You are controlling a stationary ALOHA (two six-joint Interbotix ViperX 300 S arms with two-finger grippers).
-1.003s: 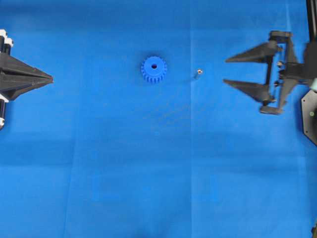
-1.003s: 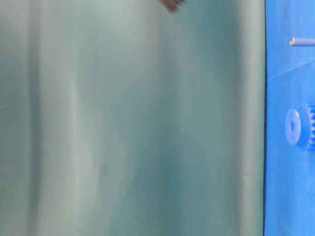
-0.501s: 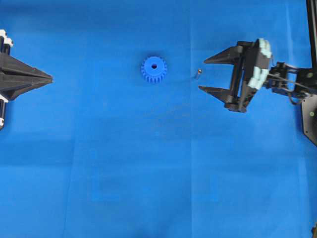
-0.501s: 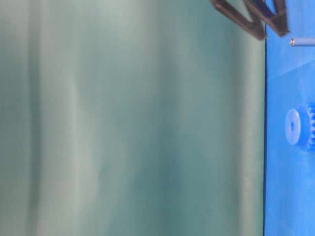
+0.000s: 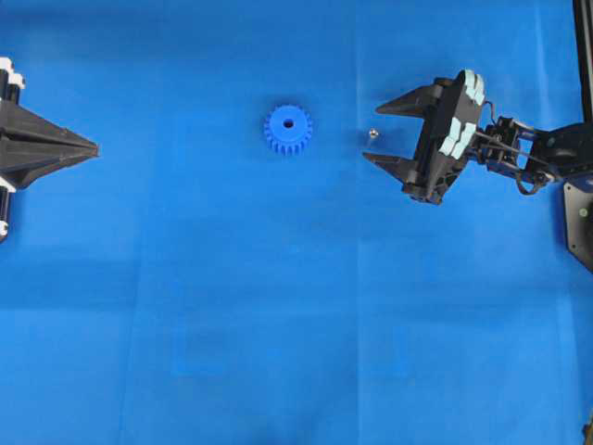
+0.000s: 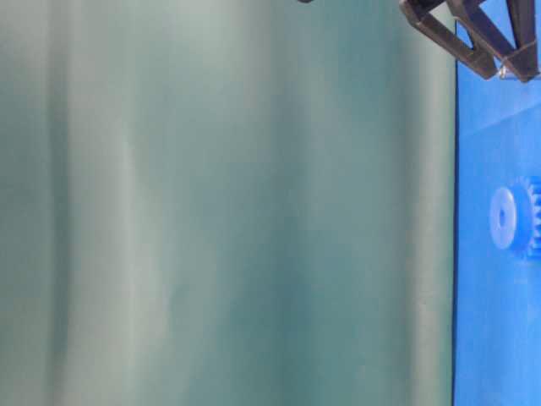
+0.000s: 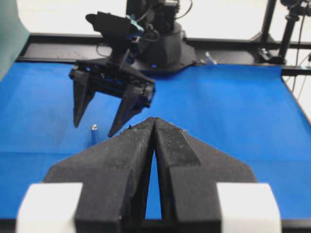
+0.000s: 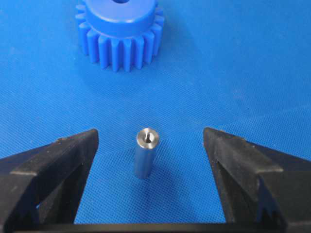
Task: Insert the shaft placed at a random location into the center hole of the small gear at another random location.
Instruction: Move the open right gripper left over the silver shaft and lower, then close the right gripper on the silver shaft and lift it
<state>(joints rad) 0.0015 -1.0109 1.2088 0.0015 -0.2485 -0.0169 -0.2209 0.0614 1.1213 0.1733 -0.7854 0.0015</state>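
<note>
Now the right claw brackets the upright shaft.
Its fingers are spread wide, one on each side of the pin without touching it; the small gear lies flat on the blue bench just beyond. Far off, the left claw is pressed closed, holding nothing.

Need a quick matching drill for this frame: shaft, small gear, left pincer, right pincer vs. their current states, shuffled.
Things:
1. shaft
2. small gear
3. left pincer
4. right pincer

States:
A. closed, fingers pressed together, at the left edge of the overhead view
B. open, one finger on each side of the pin, not touching it
C. lying flat on the blue surface, center hole facing up, empty
D. standing upright on the blue surface, silvery

Pairs: 1-D, 2-C, 3-A, 4-B
</note>
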